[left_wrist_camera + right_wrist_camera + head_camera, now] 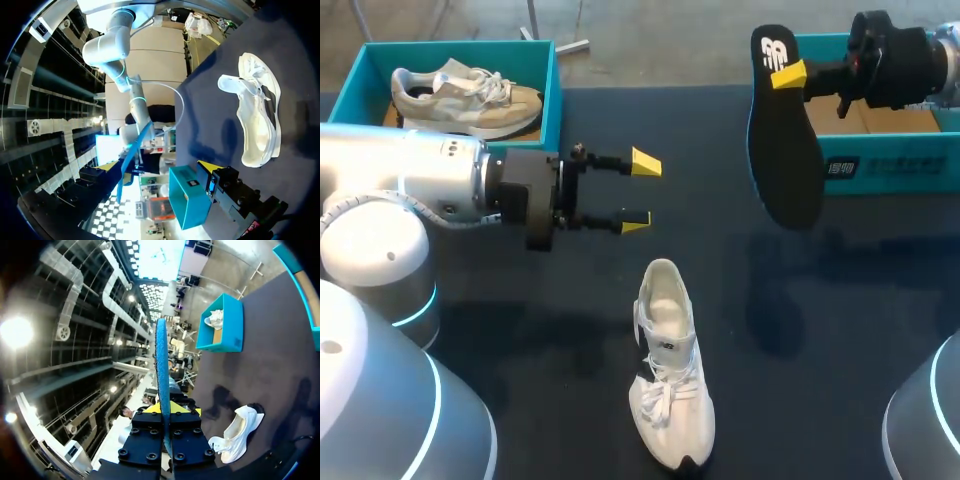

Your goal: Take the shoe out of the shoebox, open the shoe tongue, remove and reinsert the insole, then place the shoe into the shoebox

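Note:
A white shoe (670,370) lies on the dark table, toe toward the front edge, its tongue pulled open; it also shows in the left wrist view (255,120) and the right wrist view (237,432). My right gripper (786,74) is shut on the heel end of a black insole (785,160), which hangs in the air beside the right teal shoebox (890,165). From the right wrist the insole (161,365) is seen edge-on, blue, between the fingers of that gripper (167,412). My left gripper (638,192) stands open and empty, above and behind the shoe.
A second teal shoebox (552,100) at the back left holds a beige shoe (470,95). The right shoebox (187,197) lies ahead of my left gripper, one of whose yellow fingertips (209,166) shows near it. The arm bases stand at the front corners.

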You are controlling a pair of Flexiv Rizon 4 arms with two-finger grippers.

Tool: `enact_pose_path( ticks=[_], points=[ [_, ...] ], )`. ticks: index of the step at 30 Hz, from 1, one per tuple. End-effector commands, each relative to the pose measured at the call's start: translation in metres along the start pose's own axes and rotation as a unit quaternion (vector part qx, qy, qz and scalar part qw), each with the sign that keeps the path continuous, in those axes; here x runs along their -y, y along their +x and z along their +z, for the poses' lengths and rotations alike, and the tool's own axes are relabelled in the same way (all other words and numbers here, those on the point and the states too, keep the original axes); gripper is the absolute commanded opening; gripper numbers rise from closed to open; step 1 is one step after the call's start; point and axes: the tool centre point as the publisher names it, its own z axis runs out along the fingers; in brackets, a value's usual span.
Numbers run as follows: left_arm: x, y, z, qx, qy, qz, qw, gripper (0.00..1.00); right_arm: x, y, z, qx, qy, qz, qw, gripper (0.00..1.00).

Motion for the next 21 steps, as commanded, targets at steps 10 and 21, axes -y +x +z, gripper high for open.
enact_pose_path(
  ticks=[10,21],
  points=[
    [-0.015,-0.009,0.014,0.062,0.006,0.008,0.998,1.0,-0.011,-0.031,0.026,-0.04,-0.004,0.053,0.998,0.0],
    [-0.025,-0.031,0.03,0.058,-0.012,0.037,0.998,1.0,-0.016,-0.051,0.042,0.008,0.005,0.136,0.991,0.0]
  ],
)
